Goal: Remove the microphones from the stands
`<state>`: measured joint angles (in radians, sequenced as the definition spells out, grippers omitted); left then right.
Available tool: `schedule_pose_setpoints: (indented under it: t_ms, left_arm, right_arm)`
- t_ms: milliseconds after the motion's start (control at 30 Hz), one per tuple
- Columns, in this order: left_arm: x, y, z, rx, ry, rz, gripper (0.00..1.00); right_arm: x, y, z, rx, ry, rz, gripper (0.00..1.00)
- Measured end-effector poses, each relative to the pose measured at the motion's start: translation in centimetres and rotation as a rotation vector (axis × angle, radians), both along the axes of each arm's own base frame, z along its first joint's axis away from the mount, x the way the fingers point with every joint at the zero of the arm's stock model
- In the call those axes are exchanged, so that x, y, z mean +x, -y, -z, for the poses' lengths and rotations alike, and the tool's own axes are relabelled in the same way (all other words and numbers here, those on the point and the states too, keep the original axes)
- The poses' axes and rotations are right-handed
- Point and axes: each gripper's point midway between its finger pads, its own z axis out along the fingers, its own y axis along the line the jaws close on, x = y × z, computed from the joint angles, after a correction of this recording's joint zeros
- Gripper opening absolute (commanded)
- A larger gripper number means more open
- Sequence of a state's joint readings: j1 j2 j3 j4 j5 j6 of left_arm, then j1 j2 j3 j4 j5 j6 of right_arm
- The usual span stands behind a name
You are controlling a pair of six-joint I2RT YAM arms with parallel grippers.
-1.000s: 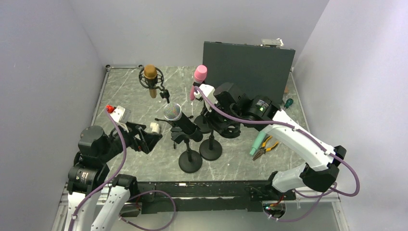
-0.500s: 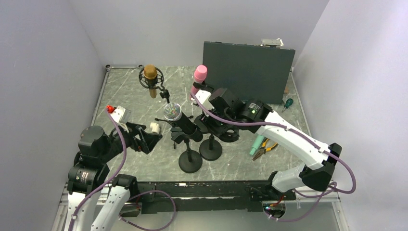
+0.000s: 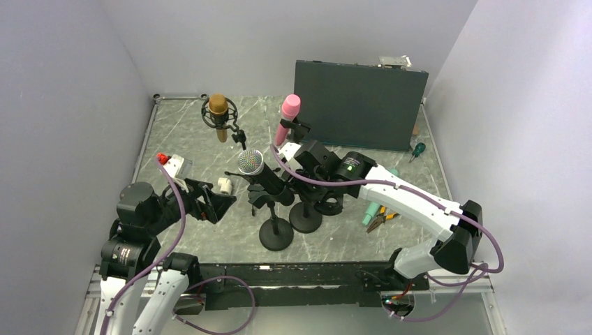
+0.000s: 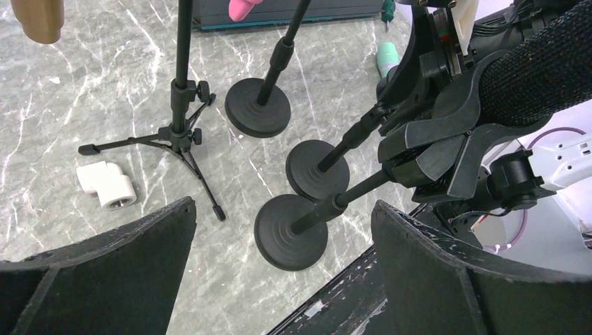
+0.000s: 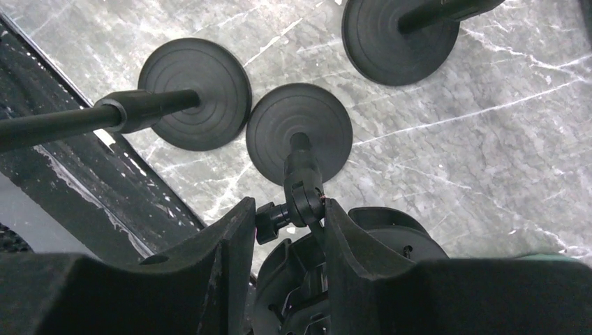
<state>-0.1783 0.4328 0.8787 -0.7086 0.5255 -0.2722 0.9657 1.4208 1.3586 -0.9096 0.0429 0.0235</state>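
Observation:
A black microphone with a silver grille (image 3: 250,162) sits tilted in the clip of a round-base stand (image 3: 276,234); its body (image 4: 530,77) and the clip (image 4: 433,146) show in the left wrist view. A second round-base stand (image 3: 306,218) stands beside it. My right gripper (image 3: 297,174) is at that second stand's top, its fingers (image 5: 230,241) closed against the swivel joint and knob (image 5: 301,199). My left gripper (image 3: 209,202) is open and empty, left of the stands, above the front base (image 4: 290,230).
A pink microphone (image 3: 288,112) and a brown one (image 3: 218,108) stand on their own stands at the back. A white pipe elbow (image 3: 224,185), a black ring (image 3: 331,204), pliers (image 3: 382,215), a teal handle (image 3: 372,206) and a dark panel (image 3: 359,105) are around.
My right arm has come down and slightly nearer, bringing its gripper from the pink microphone's stand to the top of the middle stand. The left arm and the stands have not moved.

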Motion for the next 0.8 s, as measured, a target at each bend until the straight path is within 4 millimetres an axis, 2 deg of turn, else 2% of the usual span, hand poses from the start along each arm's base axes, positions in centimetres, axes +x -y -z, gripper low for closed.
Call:
schedule_pose_setpoints:
  t_ms: [67, 133, 233, 300, 467, 633, 800]
  left_arm:
    - [0.0, 0.0, 0.0, 0.001, 0.001, 0.000, 0.99]
    - [0.0, 0.0, 0.0, 0.001, 0.001, 0.000, 0.99]
    - [0.0, 0.0, 0.0, 0.000, 0.000, 0.000, 0.99]
    - [0.0, 0.0, 0.0, -0.002, -0.001, 0.000, 0.99]
    - [-0.1, 0.1, -0.2, -0.007, 0.003, 0.008, 0.99]
    - [-0.2, 0.4, -0.4, -0.018, 0.005, 0.022, 0.99]
    - [-0.5, 0.9, -1.1, -0.044, 0.036, 0.052, 0.99]
  right_arm:
    - [0.0, -0.1, 0.0, 0.008, -0.002, 0.010, 0.35]
    - [0.1, 0.0, -0.1, 0.010, -0.001, 0.025, 0.58]
    - [0.2, 0.2, -0.4, 0.023, 0.003, 0.064, 0.86]
    - [0.3, 0.5, -1.1, 0.041, 0.018, 0.098, 0.94]
    - [1.0, 2.6, -5.2, 0.144, 0.107, 0.184, 0.99]
    - [1.5, 4.7, -9.6, 0.250, 0.210, 0.257, 1.00]
    - [0.3, 4.2, -11.5, 0.336, 0.211, 0.187, 1.00]
